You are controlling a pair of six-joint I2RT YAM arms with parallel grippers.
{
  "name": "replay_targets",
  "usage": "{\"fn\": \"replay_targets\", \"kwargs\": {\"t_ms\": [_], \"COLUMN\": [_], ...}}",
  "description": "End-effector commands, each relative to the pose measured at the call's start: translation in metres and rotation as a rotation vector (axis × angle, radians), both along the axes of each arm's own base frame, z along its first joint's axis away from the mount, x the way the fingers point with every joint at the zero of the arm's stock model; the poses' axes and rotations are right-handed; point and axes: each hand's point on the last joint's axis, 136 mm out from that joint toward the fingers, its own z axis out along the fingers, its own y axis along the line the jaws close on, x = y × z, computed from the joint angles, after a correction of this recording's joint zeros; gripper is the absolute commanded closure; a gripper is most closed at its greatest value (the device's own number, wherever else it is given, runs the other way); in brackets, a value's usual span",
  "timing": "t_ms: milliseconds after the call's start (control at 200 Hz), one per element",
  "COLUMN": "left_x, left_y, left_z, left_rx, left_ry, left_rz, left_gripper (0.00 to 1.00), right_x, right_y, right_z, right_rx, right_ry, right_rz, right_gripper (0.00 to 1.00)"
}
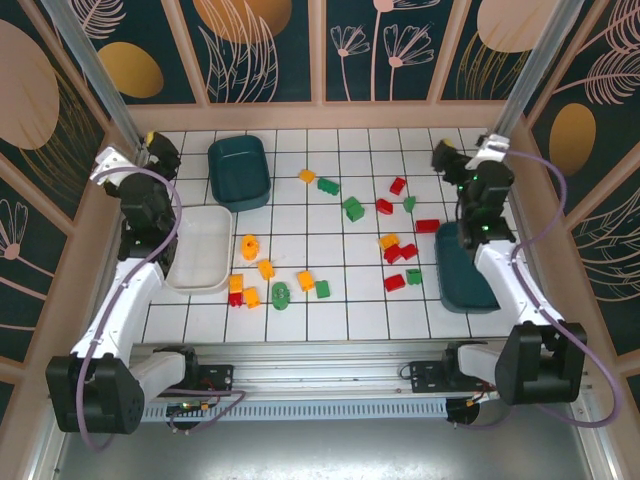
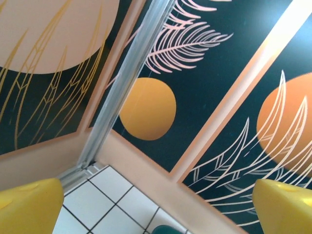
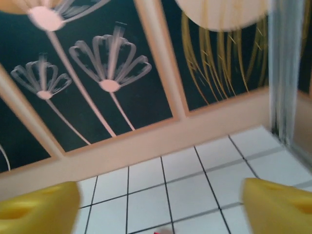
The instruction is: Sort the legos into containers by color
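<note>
Left gripper (image 2: 156, 207) raised, yellow fingers (image 2: 29, 207) spread, empty. Shallow white plastic tray (image 1: 200, 250) just beside its arm, dark teal tray (image 1: 238, 172) behind; bins kept in reach, I'd guess. Small red, green and orange-yellow plastic bricks (image 1: 350, 210) loose on the white tiled table (image 1: 300, 320), none binned that I see. Right gripper (image 3: 158, 207) raised beyond the second dark teal tray (image 1: 462, 270), jaws apart, empty.

Cameras: one high overview, two raised wrist views aimed at the walls.
The top camera looks steeply down from above and behind the arm bases over the whole tiled table (image 1: 350, 315). The left wrist camera tilts upward past its yellow fingertips (image 2: 29, 204) at the back-left corner post (image 2: 129, 73). The right wrist camera looks between its yellow fingers (image 3: 278, 204) at the back wall (image 3: 204, 63). All three views share the table's far tiles.
</note>
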Motion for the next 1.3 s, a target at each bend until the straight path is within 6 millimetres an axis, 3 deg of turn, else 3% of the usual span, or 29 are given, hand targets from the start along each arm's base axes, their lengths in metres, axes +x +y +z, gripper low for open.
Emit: {"fn": "replay_targets", "kwargs": {"t_ms": [0, 55, 130, 225, 240, 250, 285, 335, 435, 606, 846, 1056, 1296], "left_x": [0.031, 0.059, 0.097, 0.124, 0.126, 0.129, 0.135, 0.141, 0.142, 0.133, 0.121, 0.12, 0.118], "left_y": [-0.009, -0.021, -0.041, -0.057, -0.059, -0.06, -0.065, -0.072, -0.077, -0.082, -0.083, -0.082, -0.08], "left_z": [-0.058, -0.053, -0.083, -0.122, -0.122, -0.134, -0.149, -0.161, -0.179, -0.199, -0.208, -0.211, -0.21], "left_rx": [-0.046, -0.001, 0.027, -0.009, -0.017, -0.026, -0.046, -0.065, -0.084, -0.112, -0.131, -0.138, -0.126], "left_ry": [0.243, 0.334, 0.52, 0.647, 0.648, 0.676, 0.716, 0.744, 0.78, 0.806, 0.805, 0.803, 0.81], "left_rz": [-0.051, -0.125, -0.247, -0.338, -0.349, -0.353, -0.375, -0.417, -0.443, -0.464, -0.467, -0.461, -0.45], "left_gripper": [0.05, 0.15, 0.3, 0.32, 0.32, 0.32, 0.33, 0.34, 0.34, 0.35, 0.35, 0.35, 0.36], "right_x": [-0.009, -0.015, -0.027, -0.047, -0.05, -0.052, -0.058, -0.067, -0.083, -0.092, -0.1, -0.102, -0.1], "right_y": [-0.013, -0.034, -0.057, -0.083, -0.086, -0.088, -0.095, -0.109, -0.13, -0.139, -0.128, -0.134, -0.131], "right_z": [-0.095, -0.105, -0.121, -0.14, -0.143, -0.145, -0.152, -0.161, -0.177, -0.2, -0.245, -0.251, -0.252], "right_rx": [0.09, 0.031, -0.022, -0.037, -0.034, -0.03, -0.018, -0.001, 0.02, 0.111, 0.188, 0.177, 0.173], "right_ry": [0.384, 0.438, 0.518, 0.589, 0.595, 0.598, 0.614, 0.644, 0.688, 0.711, 0.785, 0.798, 0.802], "right_rz": [-0.066, -0.157, -0.227, -0.318, -0.329, -0.338, -0.358, -0.406, -0.492, -0.504, -0.443, -0.462, -0.433], "right_gripper": [0.35, 0.34, 0.32, 0.26, 0.24, 0.22, 0.21, 0.21, 0.21, 0.21, 0.28, 0.34, 0.55]}}
